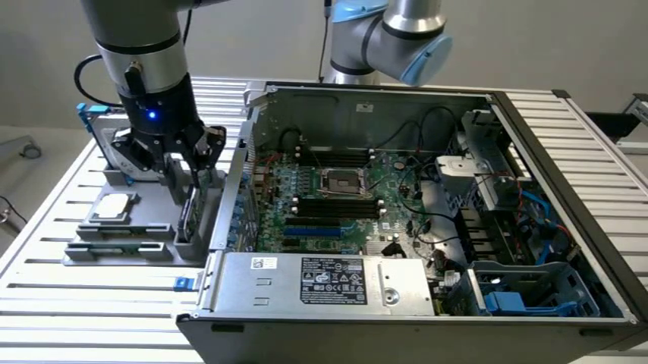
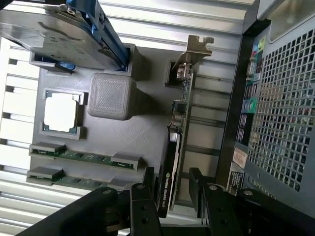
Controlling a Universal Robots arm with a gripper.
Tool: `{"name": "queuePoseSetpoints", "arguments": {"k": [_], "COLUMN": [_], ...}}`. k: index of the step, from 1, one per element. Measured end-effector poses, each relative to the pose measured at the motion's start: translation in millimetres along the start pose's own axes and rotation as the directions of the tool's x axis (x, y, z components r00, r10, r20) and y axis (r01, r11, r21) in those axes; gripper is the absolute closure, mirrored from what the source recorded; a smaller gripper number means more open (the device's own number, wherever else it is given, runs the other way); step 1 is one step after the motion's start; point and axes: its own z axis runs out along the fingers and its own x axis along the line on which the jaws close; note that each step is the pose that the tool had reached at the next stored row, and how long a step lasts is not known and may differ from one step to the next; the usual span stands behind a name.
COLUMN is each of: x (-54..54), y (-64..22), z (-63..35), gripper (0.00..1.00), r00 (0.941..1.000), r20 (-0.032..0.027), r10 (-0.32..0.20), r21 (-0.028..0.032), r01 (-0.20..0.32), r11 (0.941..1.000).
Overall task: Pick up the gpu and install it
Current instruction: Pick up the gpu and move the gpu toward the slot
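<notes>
Exterior view first: the arm came down over the grey holder [image 1: 136, 250] on the slatted worktop [image 1: 91, 311], at nine o'clock from the open computer case [image 1: 567, 250]. The gripper [image 1: 187, 163] hung low over the holder's edge nearest the case. Under it stood the gpu [image 1: 187, 216], on edge in its slot, a thin dark sliver. Its long axis ran roughly twelve to six, alongside the case wall. Its top end was hidden behind the gripper, and its faces were hard to make out. At nine o'clock from the card lay the processor [image 1: 111, 206]. Up at eleven o'clock a blue frame [image 1: 93, 114] was half covered by the arm.

Over to the wrist view, and it was much clearer. The gpu [image 2: 168, 162] was upright on edge in the holder [image 2: 147, 123], black cooler face towards the grey block [image 2: 110, 96], green board towards the case's rear grille [image 2: 285, 98]. The silver bracket [image 2: 197, 49] pointed away from the gripper [image 2: 171, 174]. The fingers [image 2: 146, 189] were apart, one on each side of the card's near end, with a gap showing on both sides. The card's near tip was in view just short of the gripper body. Beyond the block sat the processor [image 2: 61, 112], the memory sticks [image 2: 83, 157] and the hard drive [image 2: 49, 29] in its blue frame, cropped at the picture's edge.
</notes>
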Motion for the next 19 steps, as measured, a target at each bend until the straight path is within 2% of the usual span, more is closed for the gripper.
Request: {"name": "queuePoseSetpoints", "arguments": {"k": [9,19], "x": [-1.5,-4.0], "y": [3.7,12.7], "z": [16.5,34.9], "gripper": [0.58,0.58], "r00": [1.0000,0.9999], "r20": [0.0001,0.0007], "r10": [0.001,0.016], "r21": [-0.0001,-0.0009], "r01": [-0.001,-0.016], "r11": [1.0000,0.9999]}}
